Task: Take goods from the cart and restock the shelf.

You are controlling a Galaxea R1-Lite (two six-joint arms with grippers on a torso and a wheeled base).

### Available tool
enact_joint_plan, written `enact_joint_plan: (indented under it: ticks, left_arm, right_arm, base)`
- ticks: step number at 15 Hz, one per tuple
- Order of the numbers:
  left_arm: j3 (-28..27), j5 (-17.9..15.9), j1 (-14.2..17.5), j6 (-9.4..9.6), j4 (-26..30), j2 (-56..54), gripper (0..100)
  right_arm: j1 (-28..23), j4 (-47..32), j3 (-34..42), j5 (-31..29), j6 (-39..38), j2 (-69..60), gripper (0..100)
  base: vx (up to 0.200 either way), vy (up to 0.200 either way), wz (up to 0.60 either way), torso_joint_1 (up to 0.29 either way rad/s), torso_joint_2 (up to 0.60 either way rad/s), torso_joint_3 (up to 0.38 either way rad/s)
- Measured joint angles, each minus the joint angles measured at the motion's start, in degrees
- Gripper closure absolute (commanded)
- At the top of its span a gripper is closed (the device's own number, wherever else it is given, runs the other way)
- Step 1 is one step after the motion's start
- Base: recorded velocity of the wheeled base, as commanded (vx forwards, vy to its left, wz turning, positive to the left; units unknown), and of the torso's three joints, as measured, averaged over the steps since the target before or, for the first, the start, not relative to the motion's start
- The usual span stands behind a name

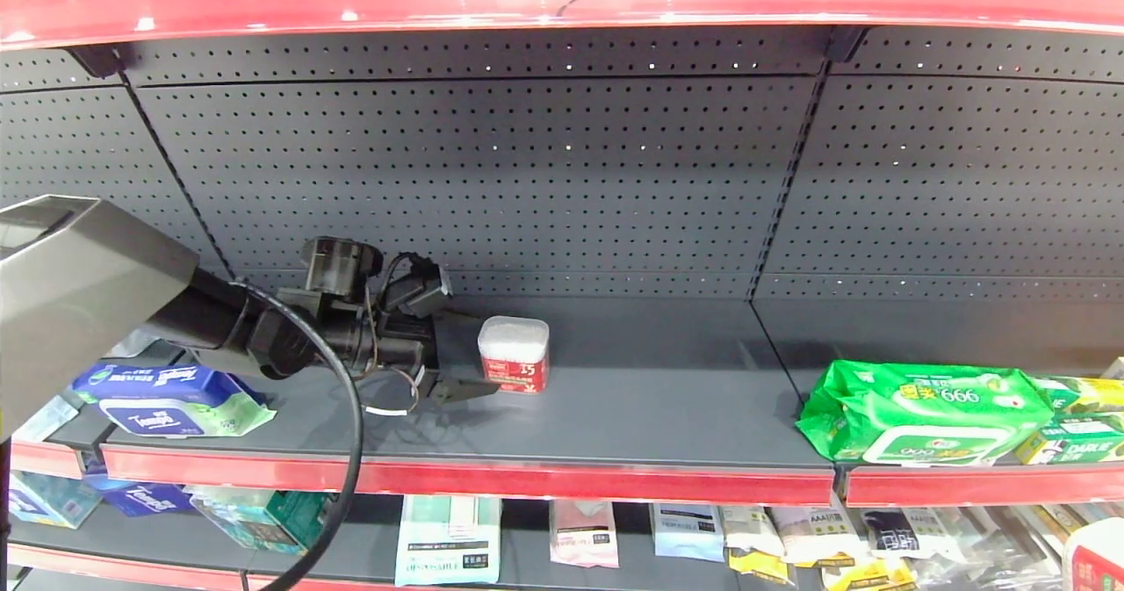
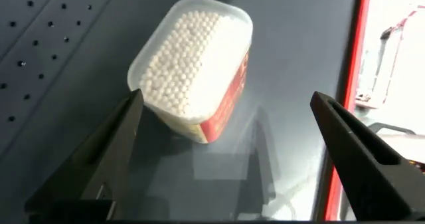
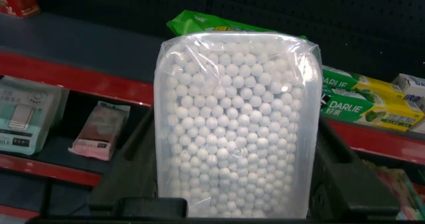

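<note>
Head view: the left claw sat over the middle shelf, spread wide with nothing in it. The swab box stood upright just off its tips, toward the robot's right. So that one's already on the shelf, and I'd guess the next move there is just backing straight out without clipping it. The upper finger was hard to pick out against the dark shelf. Down in the corner a second box was cut off by the frame.

Left wrist view: both fingers were spread wide, with the swab box just past the tips and nearer one finger than the other. Its long axis ran away from the claw at a slight skew. Couldn't tell if that finger touched it.

Right wrist view: the right claw was clamped on the second box, long axis pointing out along the fingers. The box blocked most of what lay ahead. A green pack peeked over the top, so the drop spot was hidden.
</note>
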State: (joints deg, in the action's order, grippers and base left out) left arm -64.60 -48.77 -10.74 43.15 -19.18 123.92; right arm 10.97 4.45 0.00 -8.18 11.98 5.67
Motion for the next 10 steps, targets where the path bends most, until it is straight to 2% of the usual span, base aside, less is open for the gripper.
enact_joint_plan:
  ticks: [4, 8, 10]
  left_arm:
    - [-2.4, -2.9, 2.3, 0.01, -0.1, 2.2, 0]
    - [-3.1, -8.4, 3.4, 0.01, -0.1, 4.1, 0]
    - [-3.3, -10.1, 3.7, 0.0, -0.1, 5.0, 0]
  right_arm:
    - [0.0, 0.0, 0.0, 0.0, 0.0, 0.0, 100]
    - [0.0, 0.0, 0.0, 0.0, 0.1, 0.0, 100]
    - [0.0, 0.0, 0.0, 0.0, 0.1, 0.0, 100]
  base:
    - [0.0, 0.0, 0.0, 0.0, 0.0, 0.0]
    - [0.0, 0.0, 0.0, 0.0, 0.0, 0.0]
    - [0.0, 0.0, 0.0, 0.0, 0.0, 0.0]
